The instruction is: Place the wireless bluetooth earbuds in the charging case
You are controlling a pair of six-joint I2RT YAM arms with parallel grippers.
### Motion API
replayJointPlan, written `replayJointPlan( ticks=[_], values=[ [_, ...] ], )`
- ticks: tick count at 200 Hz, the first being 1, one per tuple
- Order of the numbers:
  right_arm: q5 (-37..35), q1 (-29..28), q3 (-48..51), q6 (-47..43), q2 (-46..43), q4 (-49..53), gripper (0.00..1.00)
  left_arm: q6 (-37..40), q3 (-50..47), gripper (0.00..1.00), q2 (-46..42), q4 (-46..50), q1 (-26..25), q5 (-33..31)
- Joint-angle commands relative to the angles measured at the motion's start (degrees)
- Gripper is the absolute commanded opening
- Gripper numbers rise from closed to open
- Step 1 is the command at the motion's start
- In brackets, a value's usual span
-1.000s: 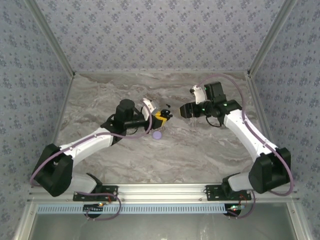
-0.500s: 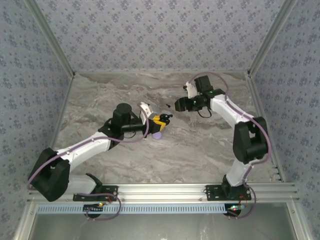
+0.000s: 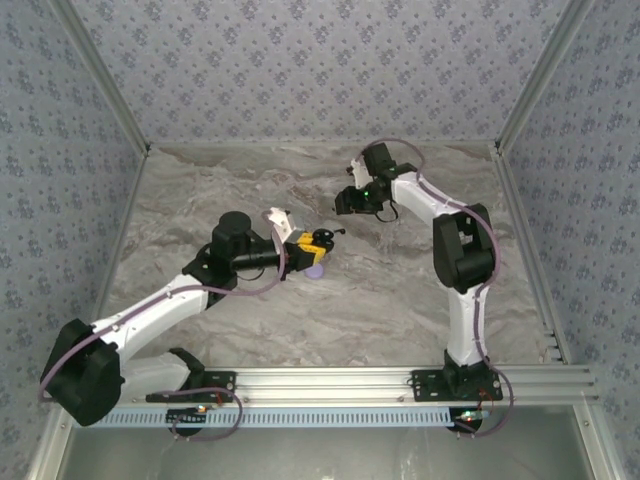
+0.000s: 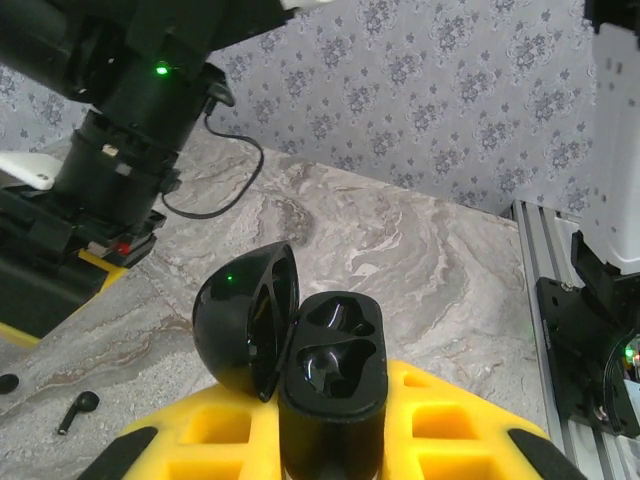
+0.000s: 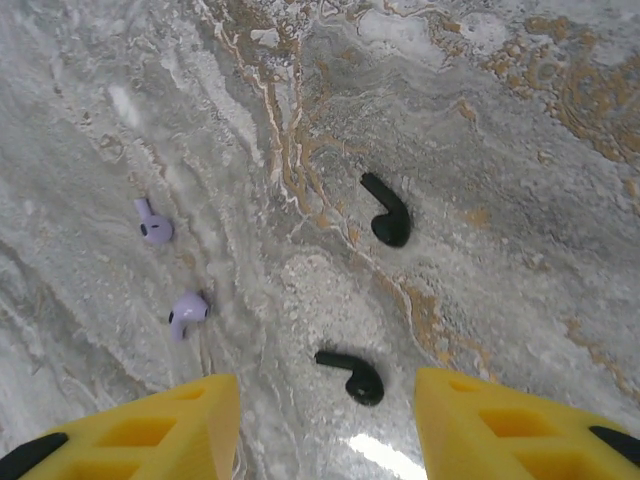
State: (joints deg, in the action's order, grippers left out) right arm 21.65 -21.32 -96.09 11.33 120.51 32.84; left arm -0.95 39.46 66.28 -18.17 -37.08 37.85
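Observation:
My left gripper (image 4: 330,445) is shut on a black charging case (image 4: 333,385), held upright between its yellow fingers. The case's lid (image 4: 243,318) stands open and both sockets are empty. In the top view the left gripper (image 3: 312,243) is at the table's middle. Two black earbuds (image 5: 388,215) (image 5: 355,375) lie loose on the marble. My right gripper (image 5: 325,425) hangs open above the nearer one, a yellow finger (image 5: 170,430) on either side and nothing between them. From above, the right gripper (image 3: 345,203) sits right of and behind the left one.
Two lavender earbuds (image 5: 153,225) (image 5: 187,312) lie left of the black ones. A round lavender case (image 3: 316,269) rests on the table just below my left gripper. One black earbud (image 4: 78,408) also lies right of the held case. Patterned walls enclose the marble table (image 3: 400,290).
The right arm has swung left and toward the back, over the earbuds, and its jaws have narrowed somewhat. The left gripper has drifted slightly left with the case.

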Motion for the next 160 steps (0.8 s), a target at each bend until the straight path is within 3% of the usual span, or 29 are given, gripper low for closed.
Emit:
replayJointPlan(
  ticks=[1,160],
  values=[
    [-4.08,-0.82,-4.34,0.58,3.28,5.21,0.51,0.26,-0.52,0.15,-1.89,0.94,0.20,-0.45],
    [-8.85,-2.81,-21.44,0.62,17.89,13.34,0.38,-0.31,-2.23,0.15,-4.15,1.04,0.20,-1.94]
  ],
)
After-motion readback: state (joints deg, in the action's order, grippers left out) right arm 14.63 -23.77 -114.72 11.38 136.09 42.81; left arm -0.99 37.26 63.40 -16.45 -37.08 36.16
